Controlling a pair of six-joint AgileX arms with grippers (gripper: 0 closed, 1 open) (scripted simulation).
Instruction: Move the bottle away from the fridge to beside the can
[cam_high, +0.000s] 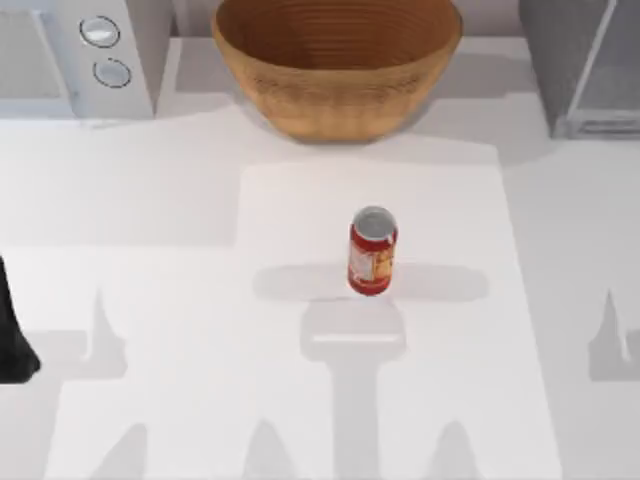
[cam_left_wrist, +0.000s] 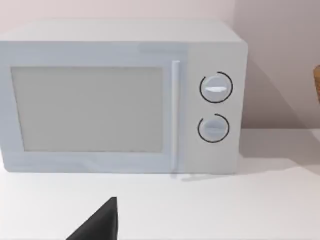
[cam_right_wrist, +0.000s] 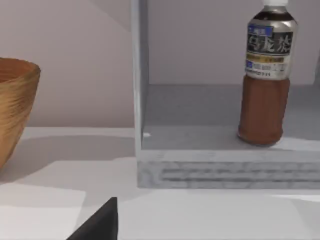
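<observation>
Bottle (cam_right_wrist: 265, 80) retrieval had not begun: the right gripper (cam_right_wrist: 97, 222) showed as a dark tip at the lower left of its wrist view, the left gripper (cam_left_wrist: 97, 222) likewise before the white appliance (cam_left_wrist: 120, 97), and I cannot tell whether either was open or closed. Beyond the right tip, the bottle stood upright inside the fridge (cam_right_wrist: 145, 145), at the upper right of that frame. Reaching in and grasping it looked next, then carrying it to the can (cam_high: 372, 252) at the top view's centre, below the basket (cam_high: 337, 65).

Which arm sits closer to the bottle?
Right. Its wrist view faces the bottle standing inside the fridge at the table's right; the left arm is at the far left edge.
</observation>
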